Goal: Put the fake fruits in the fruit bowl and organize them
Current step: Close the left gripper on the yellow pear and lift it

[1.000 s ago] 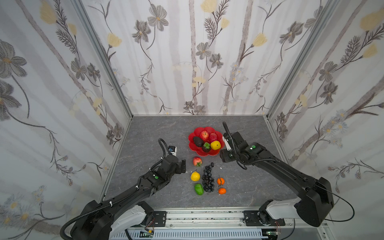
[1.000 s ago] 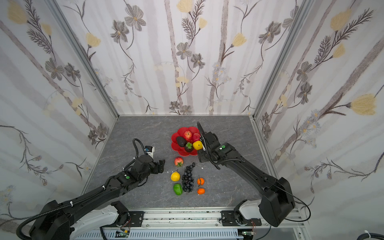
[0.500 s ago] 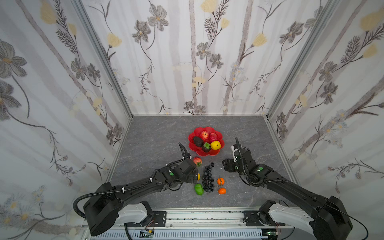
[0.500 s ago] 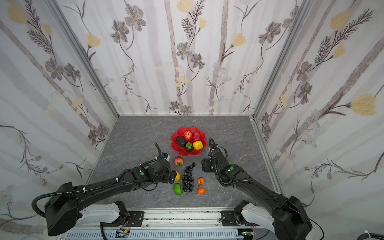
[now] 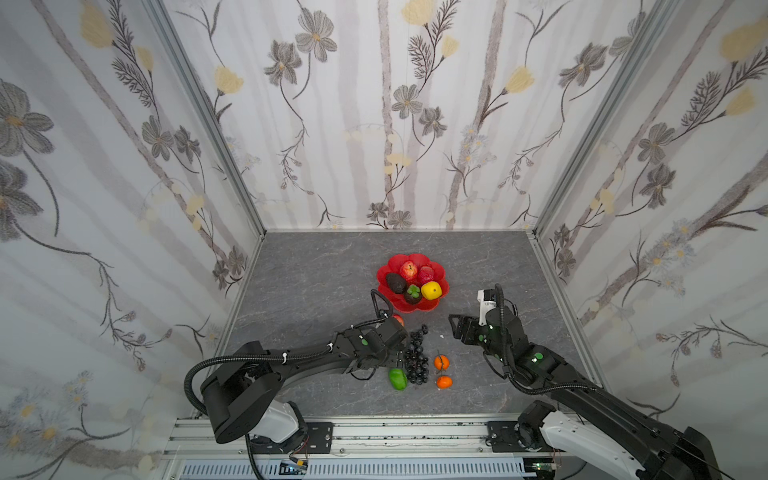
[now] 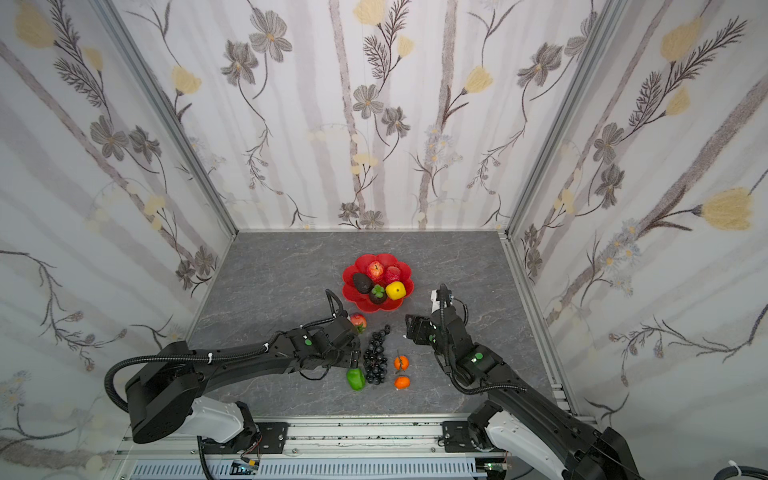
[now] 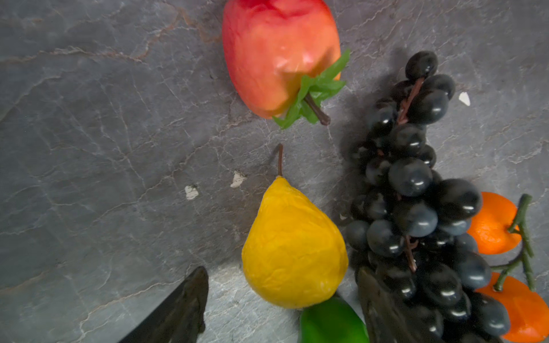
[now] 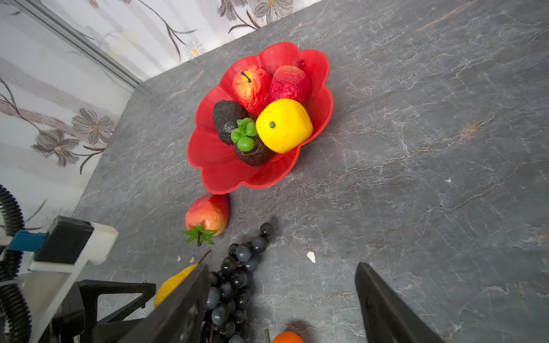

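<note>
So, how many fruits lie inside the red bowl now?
5 in the bowl: red apple and dark red fruit at the far side, black avocado left, dark fruit with green leaves in front, yellow fruit right. Something beneath may be hidden.

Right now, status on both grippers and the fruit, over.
Left gripper open, straddling yellow plastic pear. Right gripper open, empty. Red scalloped bowl holds five fruits. Black grape bunch crowds pear.
</note>
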`<state>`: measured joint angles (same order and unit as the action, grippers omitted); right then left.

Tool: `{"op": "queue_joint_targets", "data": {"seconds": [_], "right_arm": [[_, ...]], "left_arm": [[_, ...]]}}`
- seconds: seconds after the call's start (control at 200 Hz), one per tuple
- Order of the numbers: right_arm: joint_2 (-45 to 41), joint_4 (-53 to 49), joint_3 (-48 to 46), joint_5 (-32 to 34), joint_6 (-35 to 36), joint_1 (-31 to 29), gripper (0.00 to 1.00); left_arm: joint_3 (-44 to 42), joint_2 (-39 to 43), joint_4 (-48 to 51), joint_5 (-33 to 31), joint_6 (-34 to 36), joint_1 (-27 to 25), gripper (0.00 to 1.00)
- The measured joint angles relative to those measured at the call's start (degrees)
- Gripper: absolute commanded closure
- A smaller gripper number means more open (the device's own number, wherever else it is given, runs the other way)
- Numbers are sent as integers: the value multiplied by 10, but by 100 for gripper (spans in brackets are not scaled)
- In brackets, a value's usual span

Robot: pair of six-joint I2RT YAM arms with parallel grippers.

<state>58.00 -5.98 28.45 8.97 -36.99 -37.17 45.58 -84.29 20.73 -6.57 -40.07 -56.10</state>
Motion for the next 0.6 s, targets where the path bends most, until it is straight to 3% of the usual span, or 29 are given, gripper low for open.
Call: {"op": "queue_joint_targets", "data": {"seconds": [0.375, 0.6], "right_arm": [[-16, 10, -18, 14, 1, 0, 19], [-14, 13, -18, 17, 2, 1, 19]], "left_arm": [[36, -58, 6, 1, -7, -1, 41], [36, -58, 7, 0, -8, -2, 46]]}}
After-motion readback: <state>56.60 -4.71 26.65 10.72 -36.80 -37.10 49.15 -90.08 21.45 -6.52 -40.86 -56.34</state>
